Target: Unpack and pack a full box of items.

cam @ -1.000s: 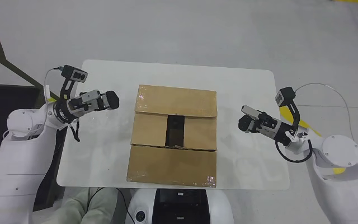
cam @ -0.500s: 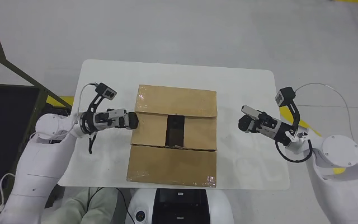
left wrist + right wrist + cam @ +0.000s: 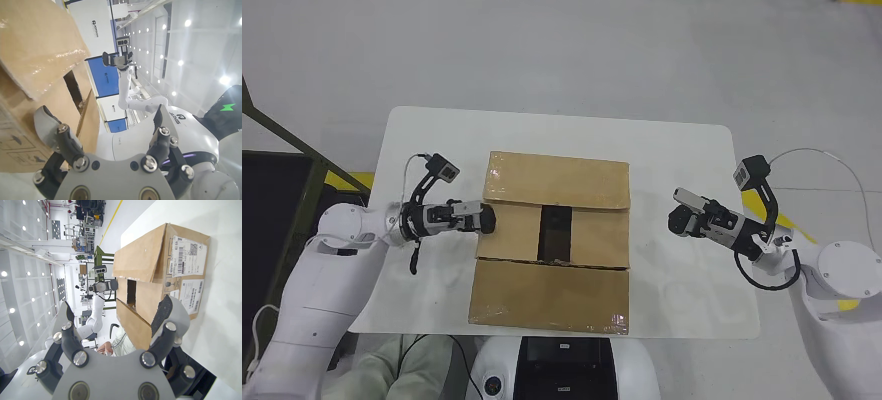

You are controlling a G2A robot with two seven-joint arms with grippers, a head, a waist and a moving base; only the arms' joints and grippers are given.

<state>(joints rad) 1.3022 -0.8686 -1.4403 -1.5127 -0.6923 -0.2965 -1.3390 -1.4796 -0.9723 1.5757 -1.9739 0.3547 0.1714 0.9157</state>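
**Item 1. Box point(image 3: 552, 240), count one.** Brown corrugated cardboard, rectangular, standing at the centre of the table point(image 3: 682, 140).
- Two long flaps lie at 12 and 6 o'clock.
- Between them, two shorter flaps stop short of each other and leave one dark rectangular slot.
- Glossy clear tape wrinkles over the flap corners.
- The 3 o'clock wall carries at least two white printed labels.
- The contents are hidden; the slot shows only shadow.

**Item 2. Table, count one.** White, smooth, with rounded corners.

**Item 3. Left gripper point(image 3: 482, 217), count one.**
- It has two fingers, pale shells on black linkages.
- It is at 9 o'clock of the box, level with the flaps.
- The jaws are spread wide and hold nothing.
- In the left wrist view one finger overlaps the box's side wall; I cannot tell whether they touch.

**Item 4. Right gripper point(image 3: 679, 215), count one.**
- It has two fingers with black ribbed pads point(image 3: 160, 313).
- It is at 3 o'clock, above bare tabletop and apart from the box.
- The jaws are spread wide and empty.
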